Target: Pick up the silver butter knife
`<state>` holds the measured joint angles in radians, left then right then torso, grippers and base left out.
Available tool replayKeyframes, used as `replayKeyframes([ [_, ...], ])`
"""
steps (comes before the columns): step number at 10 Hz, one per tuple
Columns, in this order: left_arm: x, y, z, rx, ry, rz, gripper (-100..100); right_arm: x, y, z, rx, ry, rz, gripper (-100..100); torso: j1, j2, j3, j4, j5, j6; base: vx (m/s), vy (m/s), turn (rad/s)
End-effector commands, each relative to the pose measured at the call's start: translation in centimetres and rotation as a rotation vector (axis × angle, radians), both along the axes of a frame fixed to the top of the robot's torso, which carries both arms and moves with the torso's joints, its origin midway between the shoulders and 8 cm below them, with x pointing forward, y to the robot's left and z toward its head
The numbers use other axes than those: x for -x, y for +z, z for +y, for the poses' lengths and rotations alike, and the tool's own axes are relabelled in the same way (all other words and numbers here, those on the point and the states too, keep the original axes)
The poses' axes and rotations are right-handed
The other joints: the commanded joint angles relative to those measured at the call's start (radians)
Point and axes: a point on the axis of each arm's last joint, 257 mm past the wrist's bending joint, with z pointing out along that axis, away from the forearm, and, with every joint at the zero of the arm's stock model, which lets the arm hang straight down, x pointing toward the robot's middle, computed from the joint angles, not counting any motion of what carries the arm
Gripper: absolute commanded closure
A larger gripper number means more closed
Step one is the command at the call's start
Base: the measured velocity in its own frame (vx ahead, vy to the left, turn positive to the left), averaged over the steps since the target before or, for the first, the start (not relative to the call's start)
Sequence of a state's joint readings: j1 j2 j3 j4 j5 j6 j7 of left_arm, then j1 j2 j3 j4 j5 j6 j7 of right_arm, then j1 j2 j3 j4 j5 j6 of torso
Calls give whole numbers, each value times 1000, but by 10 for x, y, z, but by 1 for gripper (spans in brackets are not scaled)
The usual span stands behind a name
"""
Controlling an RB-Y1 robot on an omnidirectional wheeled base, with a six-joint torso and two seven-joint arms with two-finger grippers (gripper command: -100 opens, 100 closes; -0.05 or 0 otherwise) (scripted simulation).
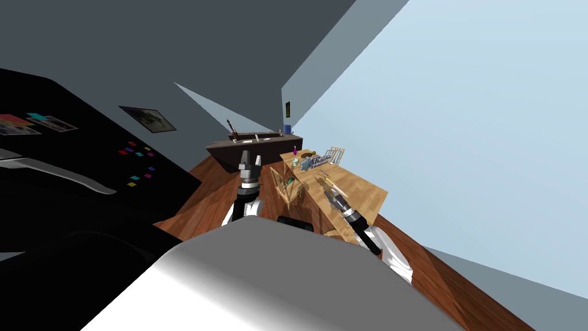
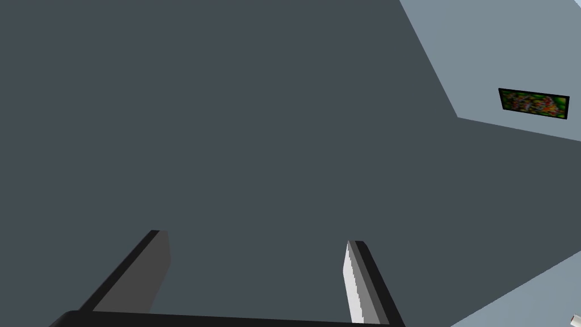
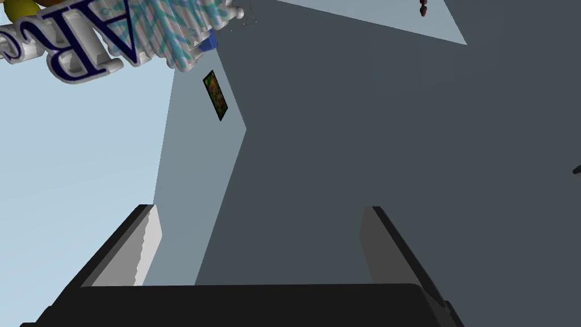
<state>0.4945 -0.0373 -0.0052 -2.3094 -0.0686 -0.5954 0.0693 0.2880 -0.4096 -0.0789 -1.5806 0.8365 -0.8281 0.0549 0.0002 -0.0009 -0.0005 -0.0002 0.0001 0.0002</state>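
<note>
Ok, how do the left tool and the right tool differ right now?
The left tool points upward over the wood floor, in front of the dark counter. The right tool reaches forward, low over the light wooden table. The left tool is short of that table, while the right tool is beside thin long items lying on it. Both are open and hold nothing.

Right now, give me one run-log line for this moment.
stage: pre-grasp | left fingers: open, empty, raised | right fingers: open, empty, over wooden table | butter knife: not gripped, too small to locate
</note>
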Motion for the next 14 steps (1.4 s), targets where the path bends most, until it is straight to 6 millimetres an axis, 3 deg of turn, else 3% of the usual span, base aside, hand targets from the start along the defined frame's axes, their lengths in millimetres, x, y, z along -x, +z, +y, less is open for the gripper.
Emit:
replayKeyframes([
  [1,0,0,0,0,0,0,0,1,-16,-2,47,9,25,-100,0,0,0,0,0,0,11,3,28],
  [6,0,0,0,0,0,0,0,7,-78,-33,215,33,148,-100,0,0,0,0,0,0,15,6,44],
  [9,0,0,0,0,0,0,0,13,-105,-46,297,47,201,-100,0,0,0,0,0,0,12,5,37],
  [14,0,0,0,0,0,0,0,28,-154,-86,454,75,319,-100,0,0,0,0,0,0,13,5,39],
])
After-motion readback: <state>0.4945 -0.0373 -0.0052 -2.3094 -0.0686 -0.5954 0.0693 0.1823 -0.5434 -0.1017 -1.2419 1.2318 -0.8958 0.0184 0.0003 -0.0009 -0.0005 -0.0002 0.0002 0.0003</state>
